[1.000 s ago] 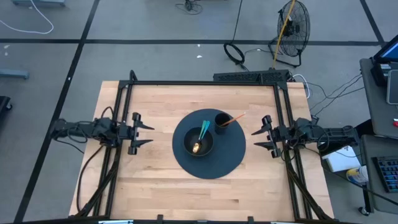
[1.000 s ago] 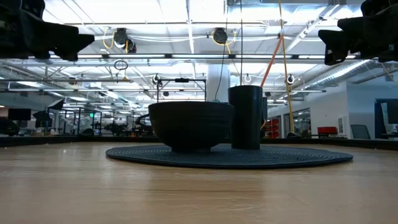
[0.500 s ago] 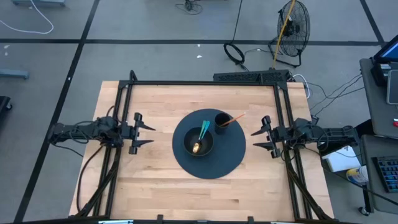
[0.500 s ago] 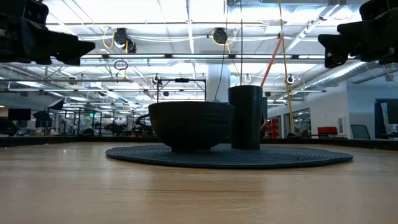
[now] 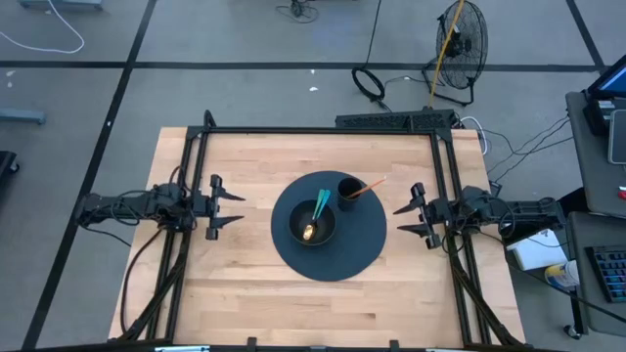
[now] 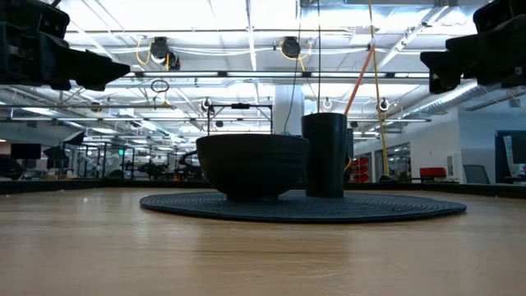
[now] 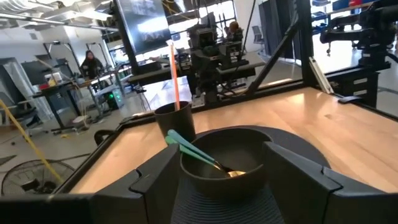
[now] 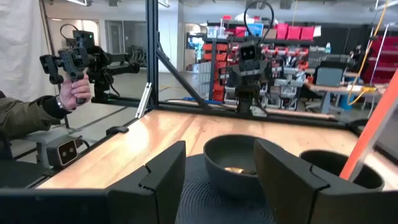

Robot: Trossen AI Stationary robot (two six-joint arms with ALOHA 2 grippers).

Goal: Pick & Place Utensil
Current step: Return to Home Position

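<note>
High view, utensils: a gold metal spoon lies inside the round black bowl, and a teal-handled utensil leans out over the bowl's rim.
Bowl: on the dark round woven placemat, near its middle.
Cup: a tall black cylindrical cup stands on the placemat's far part, just beside the bowl, with a thin orange straw slanting out of it.
Left tool: off the placemat's left edge, above the pale wooden worktop, fingers spread, holding nothing.
Right tool: just off the placemat's right edge, fingers likewise apart and empty.
Step in hand: the placing looks complete; this reads as the return to rest.
Next move: probably no grasp. Each arm needs a clean retreat away from the placemat, with the right one keeping clear of the straw.
</note>
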